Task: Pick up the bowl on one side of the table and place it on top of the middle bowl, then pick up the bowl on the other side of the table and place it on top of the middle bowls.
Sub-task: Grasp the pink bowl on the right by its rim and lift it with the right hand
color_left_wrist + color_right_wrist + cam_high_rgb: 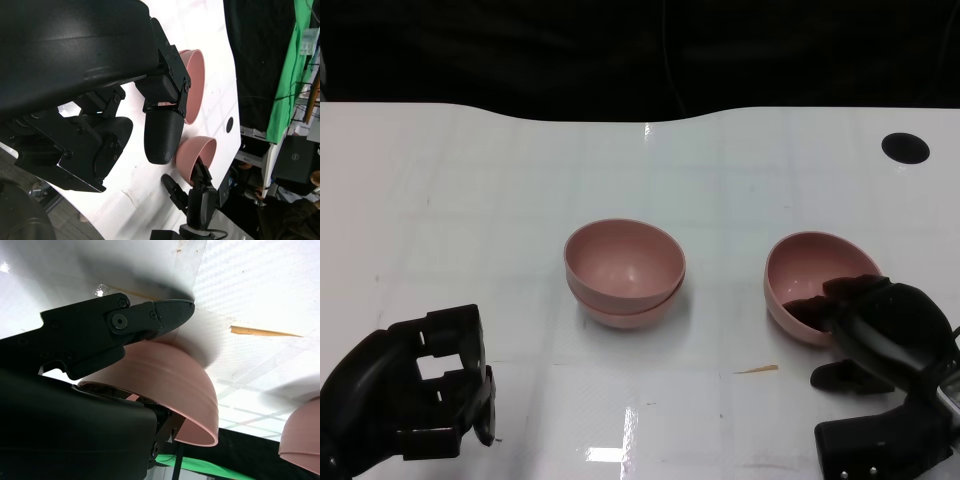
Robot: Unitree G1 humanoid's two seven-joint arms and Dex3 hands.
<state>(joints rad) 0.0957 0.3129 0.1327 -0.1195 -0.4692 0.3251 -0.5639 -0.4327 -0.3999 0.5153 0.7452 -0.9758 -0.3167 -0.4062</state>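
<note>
Two pink bowls are nested as a stack (625,265) at the table's middle, also seen in the left wrist view (196,80). A third pink bowl (810,265) stands to the right of it, tilted with its opening away from the stack. My right hand (880,335) is open at this bowl's near rim. The fingers reach inside and the thumb (150,317) stands off the outer wall (165,382). My left hand (415,395) hangs over the table's near left, well apart from the stack. It holds nothing and its fingers are apart.
A black round hole (905,148) lies in the white table (470,200) at the far right. A small tan sliver (757,370) lies on the surface near the right bowl. The table's far edge meets a dark backdrop.
</note>
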